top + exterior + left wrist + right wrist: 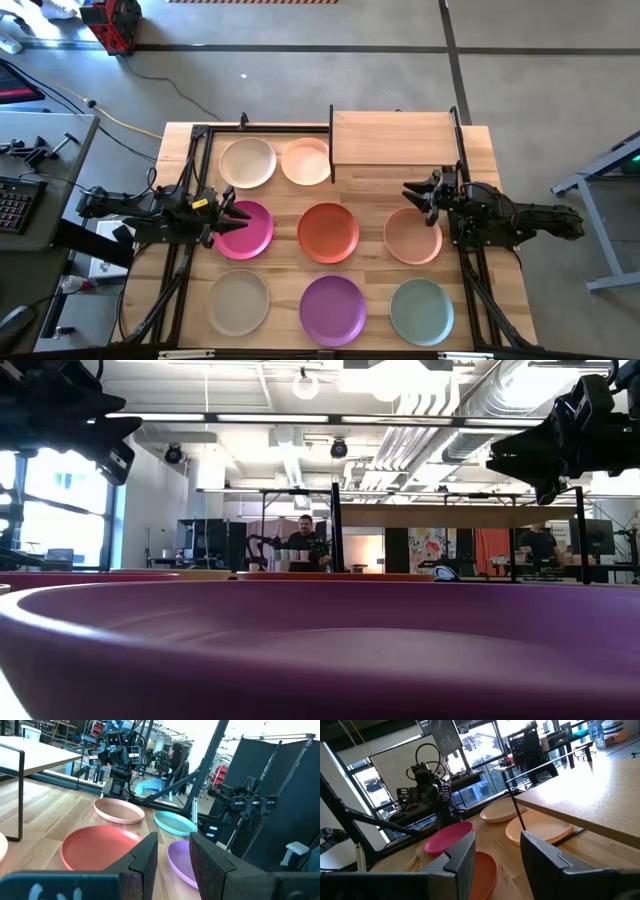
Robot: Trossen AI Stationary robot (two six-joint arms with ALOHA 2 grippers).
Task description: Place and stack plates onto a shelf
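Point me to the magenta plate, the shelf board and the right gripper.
magenta plate (246,231): high view, bare right half.
shelf board (392,138): high view, middle of the wooden top.
right gripper (412,192): high view, between the fingertips.

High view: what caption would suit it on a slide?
Eight plates lie on the table, shelf bare, left gripper and right gripper open above.

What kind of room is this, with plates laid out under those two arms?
Probably a robotics lab or open workshop: exposed ceiling ducts, a concrete floor, and a person seated at a far workbench beyond the slatted wooden table.
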